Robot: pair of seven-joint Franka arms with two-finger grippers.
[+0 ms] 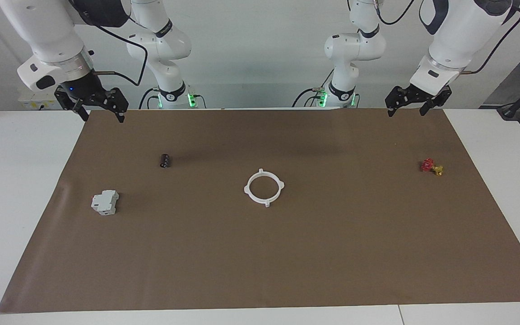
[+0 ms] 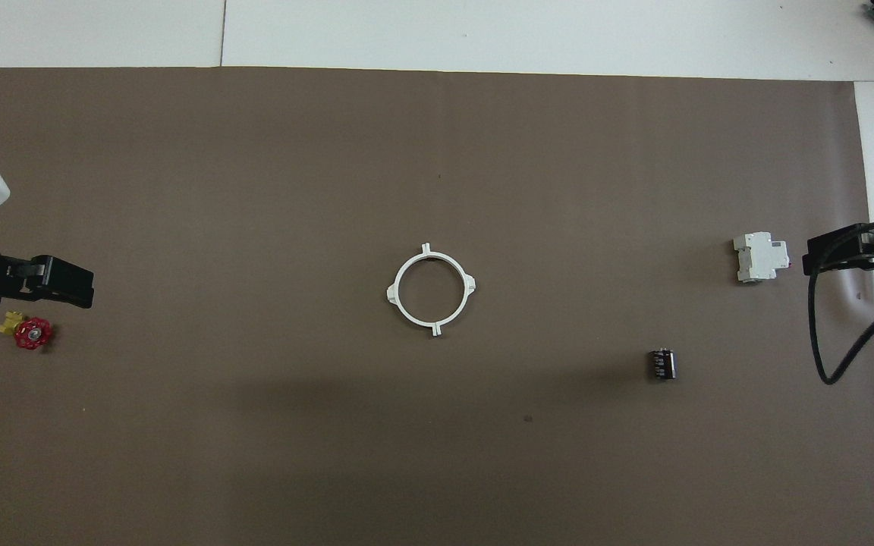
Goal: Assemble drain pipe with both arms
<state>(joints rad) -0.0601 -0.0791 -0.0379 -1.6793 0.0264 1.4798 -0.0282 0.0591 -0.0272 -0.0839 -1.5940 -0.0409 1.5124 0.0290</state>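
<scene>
I see both pincers, left gripper (image 1: 406, 106) and right gripper (image 1: 102, 109), released over the brown mat (image 1: 260, 253), the white ring (image 1: 264, 187) lying between them.

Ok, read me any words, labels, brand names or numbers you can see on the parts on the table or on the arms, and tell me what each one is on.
No text can be read anywhere.
Grey-white block: any marking too small to read.
Black cylinder: pale marks on its side, unreadable.
Red-and-yellow valve: none visible.
White ring: plain.
Arm bases: round badges, too small to read.
</scene>
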